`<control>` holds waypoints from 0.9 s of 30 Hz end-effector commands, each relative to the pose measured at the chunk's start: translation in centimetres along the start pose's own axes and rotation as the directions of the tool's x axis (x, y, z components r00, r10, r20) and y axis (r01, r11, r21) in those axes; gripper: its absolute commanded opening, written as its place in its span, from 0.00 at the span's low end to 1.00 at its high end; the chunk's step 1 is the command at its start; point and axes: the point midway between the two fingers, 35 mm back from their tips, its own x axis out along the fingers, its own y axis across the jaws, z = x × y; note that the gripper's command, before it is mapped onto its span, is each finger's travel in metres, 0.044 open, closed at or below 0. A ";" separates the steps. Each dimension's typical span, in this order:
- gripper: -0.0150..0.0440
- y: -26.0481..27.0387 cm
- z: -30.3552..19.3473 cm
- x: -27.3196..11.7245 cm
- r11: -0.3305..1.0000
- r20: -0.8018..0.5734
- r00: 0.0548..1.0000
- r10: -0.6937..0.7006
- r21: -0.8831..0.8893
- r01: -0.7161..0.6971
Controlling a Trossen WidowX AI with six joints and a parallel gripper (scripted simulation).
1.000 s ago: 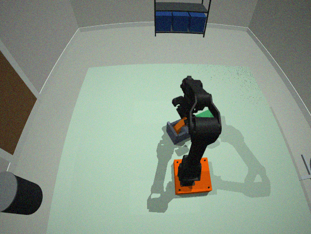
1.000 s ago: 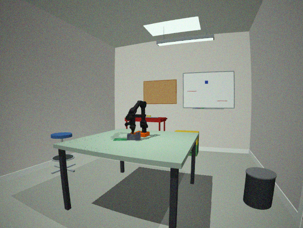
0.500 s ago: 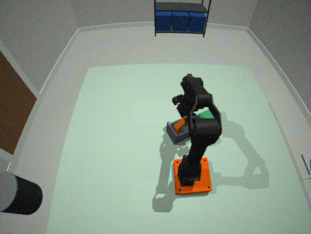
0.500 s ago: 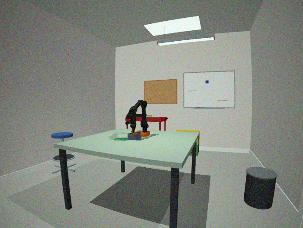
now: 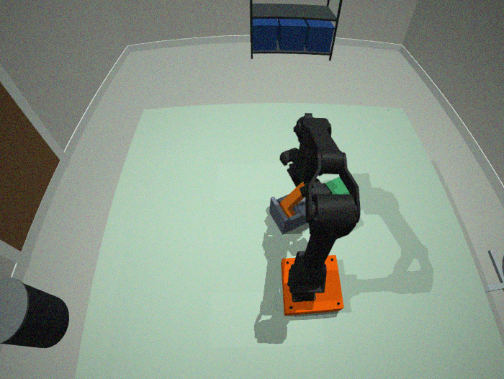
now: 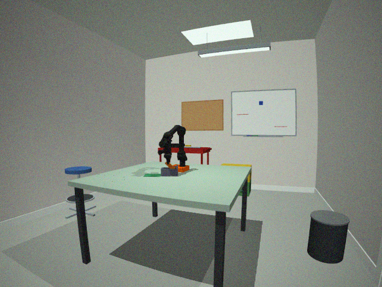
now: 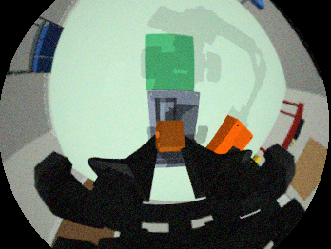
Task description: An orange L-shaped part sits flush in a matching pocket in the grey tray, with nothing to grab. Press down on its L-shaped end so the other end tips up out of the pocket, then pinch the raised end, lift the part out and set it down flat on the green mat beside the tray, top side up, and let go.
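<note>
Pincer (image 7: 169, 148) clamped on raised end of orange L-shaped part (image 5: 292, 199), fingers partly closed around it. Part tilted steeply, lower end down in pocket of grey tray (image 5: 281, 220), upper end up at pincer. Tray sat on table (image 5: 183, 244) just beside green mat (image 5: 337, 185). Mat bare in wrist view, beyond tray.

Lab or classroom-type room: whiteboard (image 6: 263, 112) and cork board (image 6: 202, 114) on far wall at 12 o'clock, strip light (image 6: 233, 51) overhead, blue stool (image 6: 78, 170) at 9, shelving with blue bins (image 5: 291, 34).
</note>
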 end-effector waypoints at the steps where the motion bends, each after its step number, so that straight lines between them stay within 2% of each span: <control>1: 0.25 0.1 -0.1 -0.8 1.000 -0.005 1.000 0.009 0.000 -0.009; 27: 0.25 0.1 -0.1 -4.8 1.000 -0.005 1.000 0.009 0.000 -0.009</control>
